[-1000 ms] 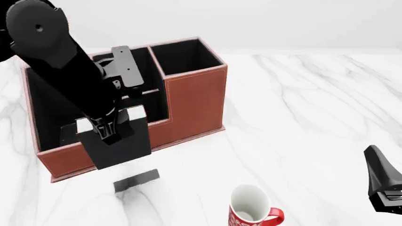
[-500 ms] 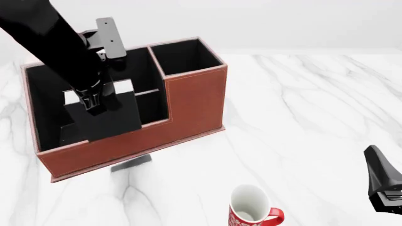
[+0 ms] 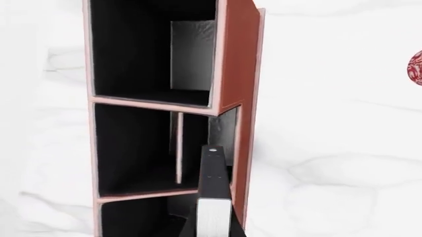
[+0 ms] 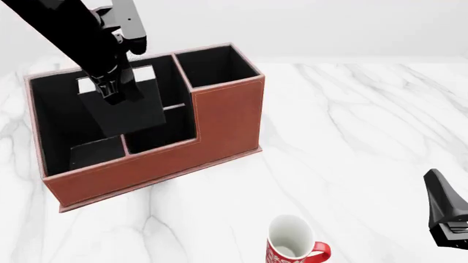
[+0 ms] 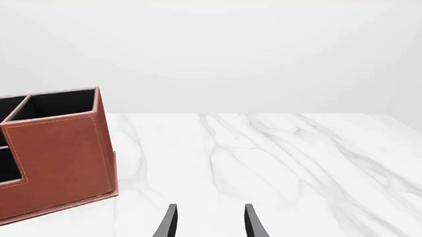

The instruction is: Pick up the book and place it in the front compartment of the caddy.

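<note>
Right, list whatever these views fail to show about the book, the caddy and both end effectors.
- Left end effector: front view, its fingertips merge black-on-black with the book; the grip itself is unreadable.
- Book: left wrist view, the bottom edge cuts it off.
- Caddy: front view, the arm and book hide part of its cells.
- Mug: front view, the bottom edge cuts off its base.
- Right end effector: right wrist view, only the fingertips show.

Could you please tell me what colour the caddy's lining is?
Black, seen best in the front view inside the caddy.
</note>
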Motion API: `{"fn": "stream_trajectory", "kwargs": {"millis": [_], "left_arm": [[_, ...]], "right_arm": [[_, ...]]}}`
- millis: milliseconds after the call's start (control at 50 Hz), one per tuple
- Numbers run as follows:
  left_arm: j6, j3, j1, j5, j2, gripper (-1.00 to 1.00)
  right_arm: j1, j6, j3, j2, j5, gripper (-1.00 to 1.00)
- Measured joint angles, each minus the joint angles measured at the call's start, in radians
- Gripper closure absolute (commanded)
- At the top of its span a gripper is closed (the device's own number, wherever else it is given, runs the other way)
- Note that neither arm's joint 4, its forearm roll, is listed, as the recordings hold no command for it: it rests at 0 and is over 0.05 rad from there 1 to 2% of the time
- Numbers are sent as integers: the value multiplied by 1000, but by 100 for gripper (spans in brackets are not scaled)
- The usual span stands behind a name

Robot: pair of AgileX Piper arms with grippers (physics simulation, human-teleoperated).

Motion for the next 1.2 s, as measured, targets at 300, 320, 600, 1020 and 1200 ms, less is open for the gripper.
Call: {"fn": "stream_trajectory", "kwargs": {"millis": [300, 320, 600, 1020, 1200], "left_arm": [[37, -74, 34, 0, 36, 100], [38, -79, 35, 0, 38, 100], [66, -142, 48, 0, 62, 100], [110, -247, 86, 0, 103, 100], [109, -290, 84, 0, 124, 100]], "right_arm": [[0, 0, 0, 0, 0, -100], [0, 0, 0, 0, 0, -100], [0, 0, 0, 0, 0, -100], [1, 0, 0, -8, 8, -100], [1, 0, 0, -9, 9, -100]]}}
